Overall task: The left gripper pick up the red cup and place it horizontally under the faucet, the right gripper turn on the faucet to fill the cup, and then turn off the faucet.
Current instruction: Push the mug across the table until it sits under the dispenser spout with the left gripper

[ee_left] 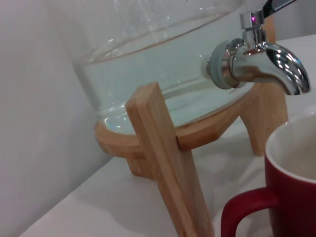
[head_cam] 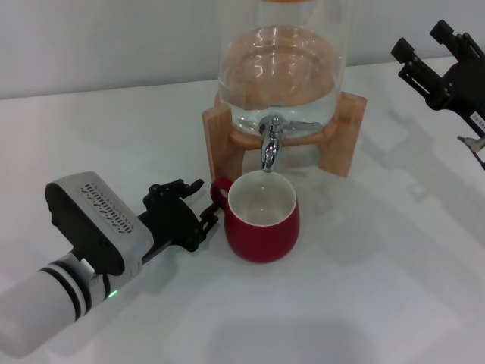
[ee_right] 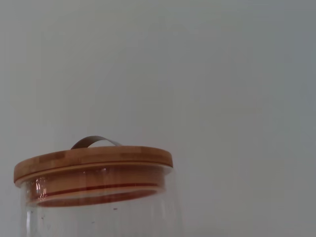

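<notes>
The red cup (head_cam: 263, 216) stands upright on the white table, its white inside empty and its mouth directly below the spout of the chrome faucet (head_cam: 270, 144). Its loop handle points toward my left gripper (head_cam: 204, 201), which lies low on the table just left of the cup. That gripper is part open, with its black fingers just short of the handle and not closed on it. My right gripper (head_cam: 424, 42) hovers open at the far right, well away from the faucet. The left wrist view shows the faucet (ee_left: 256, 64) above the cup's rim (ee_left: 291, 187).
The glass dispenser (head_cam: 280, 68) holds water and rests on a wooden stand (head_cam: 220, 136) at the table's back. One stand leg (ee_left: 168, 163) is close beside the cup handle. The right wrist view shows the dispenser's wooden lid (ee_right: 94, 158) against a plain wall.
</notes>
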You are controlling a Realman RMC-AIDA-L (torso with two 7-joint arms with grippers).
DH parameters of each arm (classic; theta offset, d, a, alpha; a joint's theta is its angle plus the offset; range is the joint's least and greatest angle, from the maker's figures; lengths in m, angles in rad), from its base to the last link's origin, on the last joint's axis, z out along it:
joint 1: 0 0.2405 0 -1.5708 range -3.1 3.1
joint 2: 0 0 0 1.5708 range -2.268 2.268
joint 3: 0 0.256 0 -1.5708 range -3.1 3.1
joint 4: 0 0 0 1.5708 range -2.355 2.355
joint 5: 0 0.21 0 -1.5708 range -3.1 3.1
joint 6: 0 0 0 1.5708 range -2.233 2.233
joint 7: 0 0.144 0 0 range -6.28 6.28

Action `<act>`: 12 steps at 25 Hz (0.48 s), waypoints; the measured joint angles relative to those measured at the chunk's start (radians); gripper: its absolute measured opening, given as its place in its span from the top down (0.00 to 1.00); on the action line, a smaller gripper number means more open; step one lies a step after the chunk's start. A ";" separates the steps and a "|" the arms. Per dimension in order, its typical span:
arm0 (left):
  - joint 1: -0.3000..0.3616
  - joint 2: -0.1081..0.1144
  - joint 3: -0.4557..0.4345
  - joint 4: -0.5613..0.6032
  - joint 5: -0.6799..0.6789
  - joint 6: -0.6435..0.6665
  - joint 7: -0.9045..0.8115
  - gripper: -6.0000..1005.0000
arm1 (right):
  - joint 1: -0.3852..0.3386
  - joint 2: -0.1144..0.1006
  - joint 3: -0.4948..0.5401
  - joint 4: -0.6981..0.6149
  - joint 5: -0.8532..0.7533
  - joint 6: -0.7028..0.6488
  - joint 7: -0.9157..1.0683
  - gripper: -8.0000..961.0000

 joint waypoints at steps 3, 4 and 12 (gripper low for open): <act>0.016 0.000 0.000 -0.014 0.003 0.003 0.001 0.58 | 0.000 0.000 0.000 0.000 0.000 0.001 0.001 0.14; 0.021 0.000 0.000 -0.017 0.005 0.006 0.003 0.58 | 0.000 0.001 0.000 0.000 0.000 0.001 0.001 0.14; 0.042 0.000 -0.001 -0.021 0.006 0.026 0.015 0.58 | 0.002 0.003 0.000 0.003 0.000 0.001 0.001 0.14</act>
